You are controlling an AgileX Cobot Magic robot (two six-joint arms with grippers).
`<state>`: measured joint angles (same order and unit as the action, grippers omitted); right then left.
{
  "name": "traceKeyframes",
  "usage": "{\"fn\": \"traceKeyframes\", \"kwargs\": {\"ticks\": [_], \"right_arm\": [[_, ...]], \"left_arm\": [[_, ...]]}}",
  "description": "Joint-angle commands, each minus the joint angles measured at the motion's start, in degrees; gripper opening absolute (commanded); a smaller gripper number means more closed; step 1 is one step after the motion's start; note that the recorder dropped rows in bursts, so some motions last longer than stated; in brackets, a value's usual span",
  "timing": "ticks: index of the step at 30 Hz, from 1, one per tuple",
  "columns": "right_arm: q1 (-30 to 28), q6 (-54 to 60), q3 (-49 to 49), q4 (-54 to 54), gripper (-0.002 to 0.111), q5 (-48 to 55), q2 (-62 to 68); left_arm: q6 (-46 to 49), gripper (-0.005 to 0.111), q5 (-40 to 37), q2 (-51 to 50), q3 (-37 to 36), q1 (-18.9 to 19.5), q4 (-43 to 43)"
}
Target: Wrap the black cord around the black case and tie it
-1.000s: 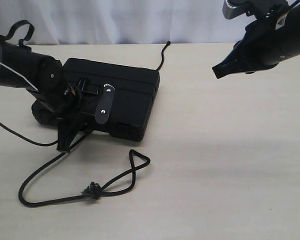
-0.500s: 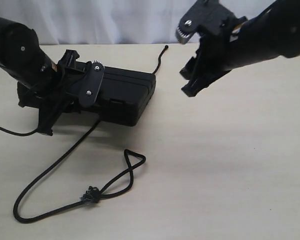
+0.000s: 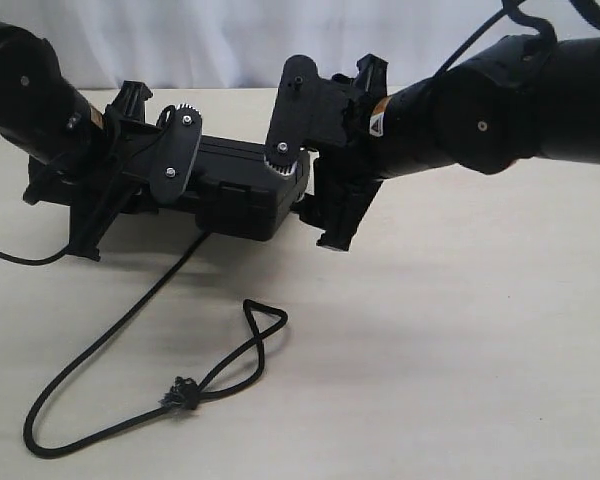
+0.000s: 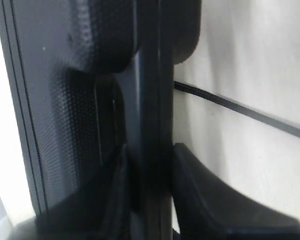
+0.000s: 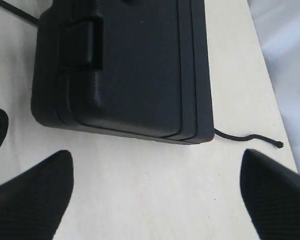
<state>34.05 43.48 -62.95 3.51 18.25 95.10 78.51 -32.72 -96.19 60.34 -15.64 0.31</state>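
Note:
The black case (image 3: 235,190) lies mid-table with its front side tipped up off the surface. My left gripper (image 3: 115,200) is shut on the handle at the middle of that side, and in the left wrist view its jaws pinch the handle. My right gripper (image 3: 325,190) hangs wide open just off the case's right end, with only bare table between its fingers (image 5: 35,192). The black cord (image 3: 130,320) runs out from under the case, curves round at the front left, passes a frayed knot (image 3: 183,393) and ends in a small loop (image 3: 265,320). Its other tip (image 5: 279,145) pokes out behind the case (image 5: 130,70).
The pale tabletop (image 3: 460,350) stretches to the front and right. A white curtain (image 3: 230,40) hangs behind the table's far edge. A glossy arm cable (image 3: 10,257) trails off at the left.
My right arm swung down from the upper right to the case's right end and its jaws opened wide. My left gripper pulled the case up and leftward, dragging the cord a little.

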Motion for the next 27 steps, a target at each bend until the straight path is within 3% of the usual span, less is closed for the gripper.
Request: {"fn": "traceKeyframes", "kwargs": {"ticks": [1, 7, 13, 19, 27], "right_arm": [[0.0, 1.3, 2.5, 0.8, 0.084, 0.4, -0.5], [-3.4, -1.4, 4.5, 2.5, 0.084, 1.1, -0.9], [-3.3, -3.3, 4.5, -0.2, 0.084, 0.3, -1.4], [-3.3, -3.9, 4.5, -7.8, 0.084, -3.4, -1.3], [-3.3, -3.8, 4.5, -7.8, 0.084, -3.5, -1.0]], "left_arm": [[-0.3, 0.000, 2.4, 1.3, 0.4, -0.1, 0.3], [-0.3, 0.000, 2.4, 1.3, 0.4, -0.1, 0.0], [-0.3, 0.000, 6.9, 1.3, 0.4, -0.1, -0.3], [-0.3, 0.000, 6.9, 1.3, 0.4, -0.1, -0.3], [-0.3, 0.000, 6.2, 1.3, 0.4, -0.1, 0.0]]}}
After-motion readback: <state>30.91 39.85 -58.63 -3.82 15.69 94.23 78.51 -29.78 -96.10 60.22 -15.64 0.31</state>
